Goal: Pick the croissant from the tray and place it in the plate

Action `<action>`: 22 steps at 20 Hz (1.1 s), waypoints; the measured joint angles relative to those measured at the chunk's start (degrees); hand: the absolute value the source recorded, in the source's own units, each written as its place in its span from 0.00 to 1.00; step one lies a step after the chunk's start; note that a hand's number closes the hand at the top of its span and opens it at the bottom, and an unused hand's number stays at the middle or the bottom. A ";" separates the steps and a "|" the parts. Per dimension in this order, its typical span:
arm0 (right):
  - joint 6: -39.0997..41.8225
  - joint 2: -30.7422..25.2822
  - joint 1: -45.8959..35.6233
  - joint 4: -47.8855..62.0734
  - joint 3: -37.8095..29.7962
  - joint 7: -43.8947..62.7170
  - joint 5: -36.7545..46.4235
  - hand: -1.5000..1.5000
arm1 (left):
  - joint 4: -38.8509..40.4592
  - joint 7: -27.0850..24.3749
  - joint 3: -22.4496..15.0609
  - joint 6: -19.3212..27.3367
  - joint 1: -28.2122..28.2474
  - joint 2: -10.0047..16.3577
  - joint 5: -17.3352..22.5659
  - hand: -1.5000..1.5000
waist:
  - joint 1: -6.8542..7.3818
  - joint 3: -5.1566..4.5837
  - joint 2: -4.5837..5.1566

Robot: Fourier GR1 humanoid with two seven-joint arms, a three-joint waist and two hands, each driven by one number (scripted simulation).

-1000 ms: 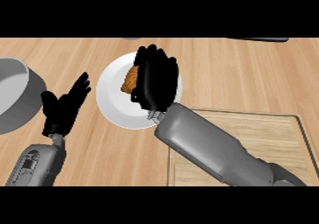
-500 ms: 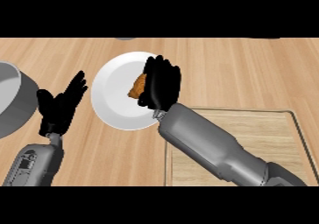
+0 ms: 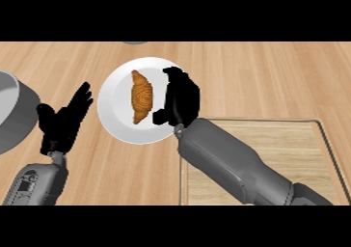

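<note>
Lying lengthwise on the white plate (image 3: 146, 132), the croissant (image 3: 141, 96) is sitting left of centre. Just beside it, the right hand (image 3: 180, 94) is hovering over the plate's right side, fingers curled, holding nothing. The left hand (image 3: 64, 120) is resting open, fingers up, left of the plate. The wooden tray (image 3: 278, 140) is lying at lower right, partly under the right forearm.

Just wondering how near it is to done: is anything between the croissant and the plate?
Nothing visible is. The croissant already lies on the plate, and the right hand is beside it, on its right, not holding it.
</note>
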 measured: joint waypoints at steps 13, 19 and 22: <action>-14.42 -0.09 -1.40 -13.40 -2.27 -10.11 -7.17 0.00 | -1.86 -0.72 0.27 0.34 2.38 -0.48 -0.36 0.50 | -1.13 0.03 -0.44; -17.50 0.04 4.41 -20.05 -3.42 -16.45 -19.20 0.00 | -1.76 0.57 1.02 0.10 1.29 0.00 -0.15 0.50 | -1.48 0.05 -0.28; -17.41 0.15 7.53 -20.59 -4.34 -23.55 -24.14 0.00 | -1.37 0.14 1.74 -0.32 1.47 0.22 -0.09 0.50 | -1.92 0.04 -0.34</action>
